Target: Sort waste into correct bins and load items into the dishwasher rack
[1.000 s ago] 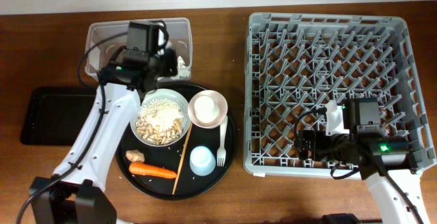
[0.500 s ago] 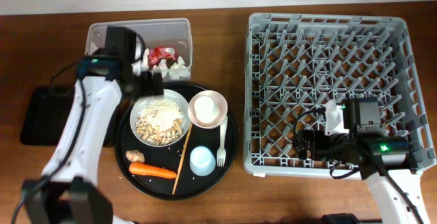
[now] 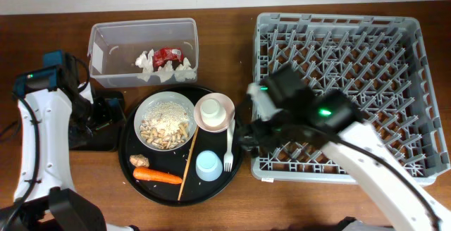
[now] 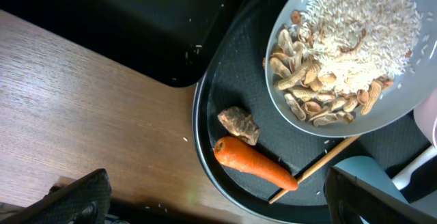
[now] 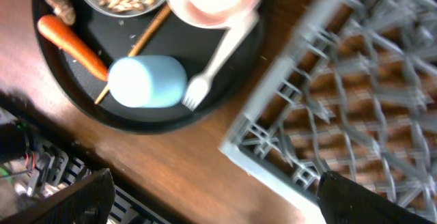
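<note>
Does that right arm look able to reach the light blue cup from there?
Probably yes. The right gripper hangs at the round black tray's rim, jaws apart, and nothing covers the light blue cup; only the white fork and the wooden chopstick lie close beside it.

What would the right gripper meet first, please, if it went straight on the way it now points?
The right gripper would likely meet the bare brown wooden table, in the strip between the round black tray and the large grey plastic rack; the light blue cup lies just aside. Depth is unclear.
</note>
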You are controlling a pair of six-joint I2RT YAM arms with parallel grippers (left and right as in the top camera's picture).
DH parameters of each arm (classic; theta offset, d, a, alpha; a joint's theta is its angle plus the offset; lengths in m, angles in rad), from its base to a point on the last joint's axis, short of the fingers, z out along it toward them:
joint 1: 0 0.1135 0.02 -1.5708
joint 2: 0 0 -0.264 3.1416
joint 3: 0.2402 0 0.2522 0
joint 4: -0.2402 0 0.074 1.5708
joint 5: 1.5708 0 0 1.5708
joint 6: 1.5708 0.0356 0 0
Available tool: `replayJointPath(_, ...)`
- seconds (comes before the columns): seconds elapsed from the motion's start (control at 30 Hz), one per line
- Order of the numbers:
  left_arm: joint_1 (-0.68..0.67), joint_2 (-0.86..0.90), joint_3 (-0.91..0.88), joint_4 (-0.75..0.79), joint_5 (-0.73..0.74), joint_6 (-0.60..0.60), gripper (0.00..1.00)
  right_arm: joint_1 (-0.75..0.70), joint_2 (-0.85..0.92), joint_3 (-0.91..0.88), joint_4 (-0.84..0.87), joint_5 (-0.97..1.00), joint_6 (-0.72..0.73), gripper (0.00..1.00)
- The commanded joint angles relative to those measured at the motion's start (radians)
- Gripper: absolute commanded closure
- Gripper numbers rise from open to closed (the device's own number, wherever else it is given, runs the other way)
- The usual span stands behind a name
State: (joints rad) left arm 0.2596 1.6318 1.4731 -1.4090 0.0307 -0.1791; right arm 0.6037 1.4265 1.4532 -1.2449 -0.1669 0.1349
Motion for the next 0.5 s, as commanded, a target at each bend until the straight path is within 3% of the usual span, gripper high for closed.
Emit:
replayJointPath(0.0,0.014,0.002,-0.001,0.005,0.018,-0.006,0.01,0.130,0.142,0.070,0.011,0.071,0.044,0.02)
replayJointPath(0.2,0.014,0.002,-0.001,0.025,0.018,-0.006,0.01,0.312,0.377,0.062,0.159,0.075,0.200,0.02)
replayJointPath(0.47,0.014,0.002,-0.001,0.028,0.018,-0.007,0.01,0.359,0.484,0.023,0.240,0.149,0.246,0.01)
